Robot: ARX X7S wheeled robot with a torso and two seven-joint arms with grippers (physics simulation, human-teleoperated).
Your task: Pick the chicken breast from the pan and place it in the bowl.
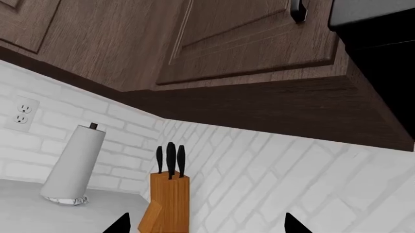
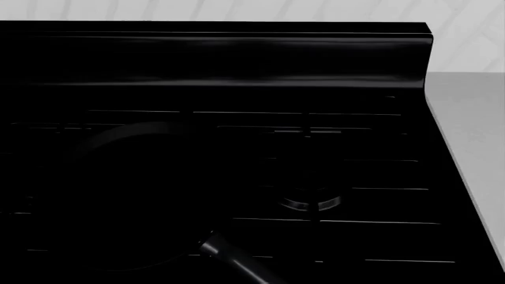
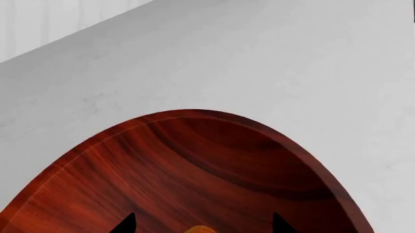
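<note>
Head view: the pan (image 2: 138,198) sits on the black stove (image 2: 316,65), handle running toward the near edge. Its inside is too dark to read, but no chicken shows in it. A strip of grey counter (image 2: 473,148) runs along the stove's right side. Neither arm and no bowl appear here.

Right wrist view: the bowl (image 3: 194,174) sits on the grey counter, well in from its far edge, and fills the lower frame. The right gripper (image 3: 201,227) hangs over the bowl's inside, with only two dark fingertips (image 3: 124,224) showing, set apart. A small golden-orange bit, likely the chicken breast (image 3: 199,229), peeks out between them at the frame's edge. Can't tell if the tips are pinching it or if it already lies in the bowl below them.

Left wrist view: the left gripper (image 1: 204,225) points at the backsplash corner, tips spread wide with nothing between them. A knife block (image 1: 168,204) and a paper towel roll (image 1: 73,167) stand near the counter's back edge, under the cabinets (image 1: 246,43).

Progress: the pick looks done and the carry is over the bowl. What's left is the release, if not made yet, then lifting clear.

Only the right wrist view shows the bowl and chicken, only the head view shows the pan, and the left view adds nothing for the task.
</note>
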